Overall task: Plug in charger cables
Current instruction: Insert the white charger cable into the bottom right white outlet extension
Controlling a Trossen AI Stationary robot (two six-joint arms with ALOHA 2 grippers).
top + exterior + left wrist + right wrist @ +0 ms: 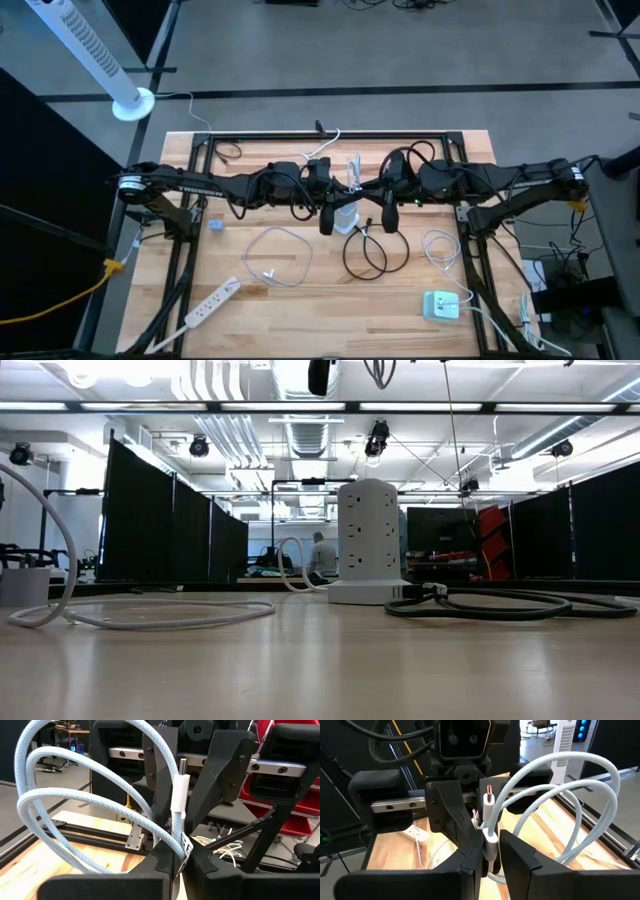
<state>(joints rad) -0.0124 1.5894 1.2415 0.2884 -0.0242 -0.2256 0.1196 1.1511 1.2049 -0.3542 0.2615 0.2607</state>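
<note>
High over the table's middle, my left gripper (340,190) is shut on a white braided charger cable (75,800). The cable's white plug (180,790) stands upright, metal tip up. My right gripper (372,190) faces it from the right. Its fingers (517,860) are slightly open on either side of the plug's lower end (490,845), with a narrow gap showing. The cable's loops (570,785) arc out beside both grippers. Below them a white socket tower (368,540) stands on the table. A black cable (368,252) and a white cable (280,255) lie coiled on the wood. My left gripper pinches the white cable just below the plug's body (181,837) between its two fingers. The fingers come level from the table's left and lie across the cable. The plug stands upright above them, and the loops curve away in the air, clear of the table.
A long white power strip (210,305) lies near the front left. A white charger block (440,305) sits at the front right, with another white cable (440,245) behind it. A black metal frame (330,138) borders the table.
</note>
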